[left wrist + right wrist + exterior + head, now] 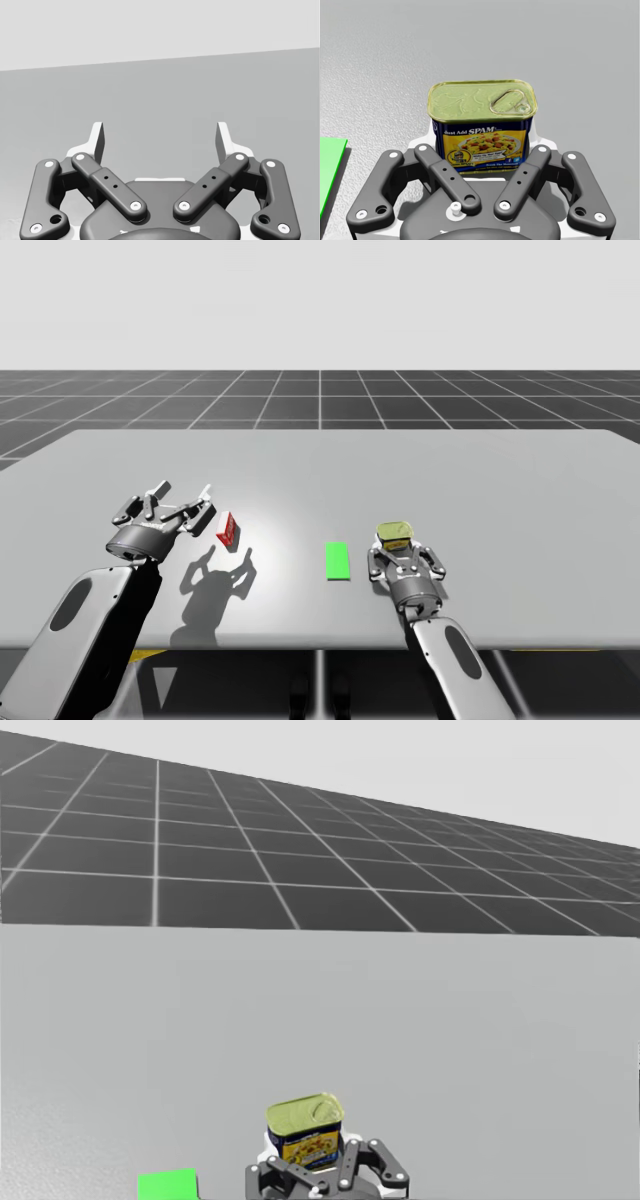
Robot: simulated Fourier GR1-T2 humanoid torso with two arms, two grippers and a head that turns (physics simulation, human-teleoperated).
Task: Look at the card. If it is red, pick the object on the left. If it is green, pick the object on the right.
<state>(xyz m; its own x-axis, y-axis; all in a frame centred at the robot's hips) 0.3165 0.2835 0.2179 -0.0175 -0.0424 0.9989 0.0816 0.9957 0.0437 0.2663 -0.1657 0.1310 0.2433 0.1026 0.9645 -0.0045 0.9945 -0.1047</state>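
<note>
The card (338,561) lies flat on the grey tabletop (450,480), about midway between my two arms, and it is green. To its left is a small red box (227,529), tilted on the surface. To its right stands a yellow-topped can (395,534), upright, with its pull-tab lid facing up.

My right gripper (403,558) is at the can. In the right wrist view the can (482,130) sits between the gripper's (483,139) fingers (424,141), which press against its two side walls, so it is grasped. A strip of the card (330,170) shows beside that gripper. I cannot tell whether the can's base still rests on the tabletop.

In the head view the can (305,1120) stands just ahead of the gripper's linkage, with a corner of the card (168,1185) near it.

My left gripper (185,495) hangs above the tabletop just beside the box, not touching it, and casts a shadow below. In the left wrist view its (160,140) fingers (97,142) are spread wide, with bare tabletop between them.
</note>
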